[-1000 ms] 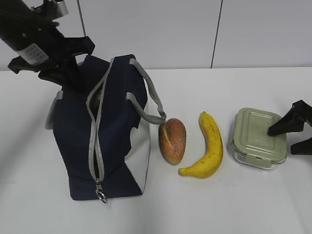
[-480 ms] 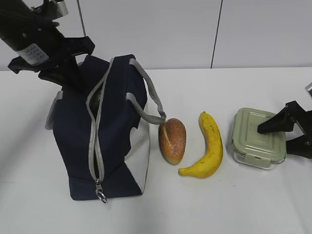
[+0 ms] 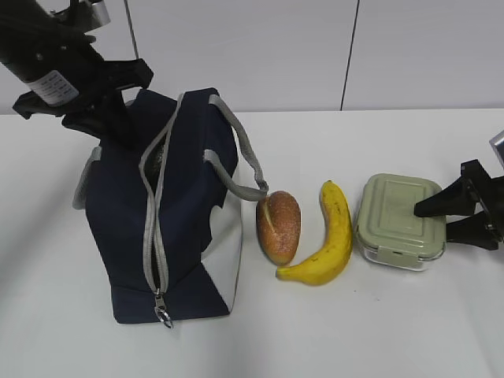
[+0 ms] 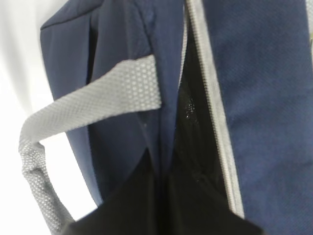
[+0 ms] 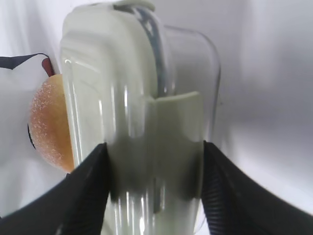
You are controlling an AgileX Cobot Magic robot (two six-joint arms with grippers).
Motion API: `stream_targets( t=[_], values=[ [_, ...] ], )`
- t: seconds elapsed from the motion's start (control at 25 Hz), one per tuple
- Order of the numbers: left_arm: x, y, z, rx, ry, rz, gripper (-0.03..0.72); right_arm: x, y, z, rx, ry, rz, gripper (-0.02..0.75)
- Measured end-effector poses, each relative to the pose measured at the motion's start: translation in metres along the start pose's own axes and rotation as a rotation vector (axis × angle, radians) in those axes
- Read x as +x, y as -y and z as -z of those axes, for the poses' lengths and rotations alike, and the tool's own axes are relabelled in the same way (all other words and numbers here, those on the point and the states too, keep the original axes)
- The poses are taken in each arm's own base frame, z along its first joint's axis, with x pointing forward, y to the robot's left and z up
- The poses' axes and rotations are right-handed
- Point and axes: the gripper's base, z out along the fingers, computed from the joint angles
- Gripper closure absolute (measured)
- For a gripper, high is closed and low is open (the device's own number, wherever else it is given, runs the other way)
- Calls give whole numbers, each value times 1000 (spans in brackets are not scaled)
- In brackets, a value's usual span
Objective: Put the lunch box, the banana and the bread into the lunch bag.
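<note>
The navy lunch bag (image 3: 189,236) stands at the left with its zipper open. My left gripper (image 3: 118,126) is shut on the fabric at the bag's far top edge; the left wrist view shows the bag (image 4: 259,73) and the jaws (image 4: 159,196) pinched together beside the dark opening. The bread (image 3: 279,227) lies right of the bag, with the banana (image 3: 331,236) right of it. The sage-lidded lunch box (image 3: 398,216) touches the banana. My right gripper (image 3: 431,224) is closing, one finger on each side of the box's right end. The box (image 5: 137,88) fills the right wrist view, between the jaws (image 5: 154,166), with the bread (image 5: 49,122) beyond.
A grey webbing handle (image 3: 244,150) hangs off the bag toward the bread. The ring pull (image 3: 163,315) sits at the bag's near bottom end. A white wall with panel seams rises behind the white table (image 3: 354,331).
My right gripper has moved left and pushed the lunch box left against the banana, whose lower end has shifted left. The left arm and the bag have not moved.
</note>
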Motion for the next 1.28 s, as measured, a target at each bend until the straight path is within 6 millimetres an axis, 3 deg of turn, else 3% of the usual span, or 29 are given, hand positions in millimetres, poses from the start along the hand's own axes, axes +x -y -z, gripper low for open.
stream_targets(
  t=[0.32,0.64,0.76,1.12,1.28],
  values=[
    [0,0,0,0,-2,0,691,-5,-3,-2,-72,50,-37,358],
    [0,7,0,75,4,22,691,-25,-24,2,-224,178,18,358],
    [-1,12,1,137,12,22,691,-32,-48,6,-231,203,89,358],
    [-3,22,3,239,35,-2,691,-32,-164,24,-417,261,237,359],
    [-4,23,3,251,40,-4,691,-21,-203,14,-490,200,286,359]
  ],
)
